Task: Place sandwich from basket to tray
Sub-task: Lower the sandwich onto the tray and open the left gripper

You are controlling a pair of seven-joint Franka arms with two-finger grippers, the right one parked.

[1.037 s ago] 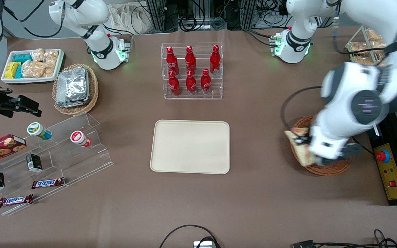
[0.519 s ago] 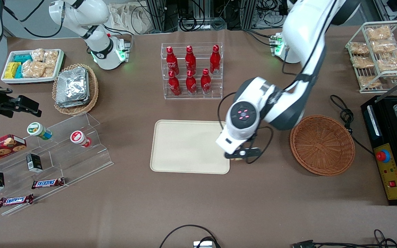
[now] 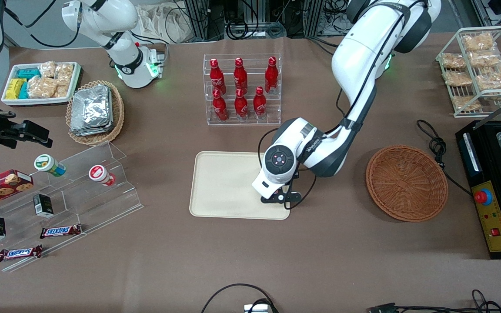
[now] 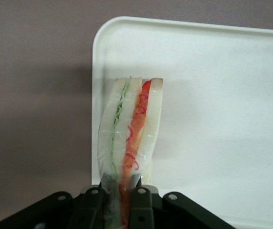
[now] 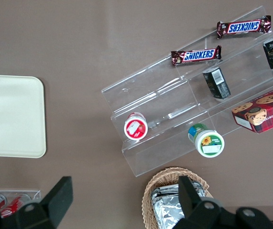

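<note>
The sandwich (image 4: 130, 138) is being pinched between the fingers (image 4: 94, 202) of the gripper (image 4: 119, 200), with its cut edge of pale bread, green shreds and orange-red filling being shown to the wrist camera. The gripper (image 3: 276, 198) is being held over the tray (image 3: 224, 182), above the corner that lies nearest the front camera and toward the working arm's end of the table. Directly beneath the gripper, the flat surface of the tray (image 4: 212, 95) just inside the low rim is being overlapped by the sandwich; whether the sandwich is touching the tray surface cannot be told. The basket (image 3: 406, 182) is being left well apart from the gripper, toward the working arm's end of the table, with nothing lying in it.
</note>
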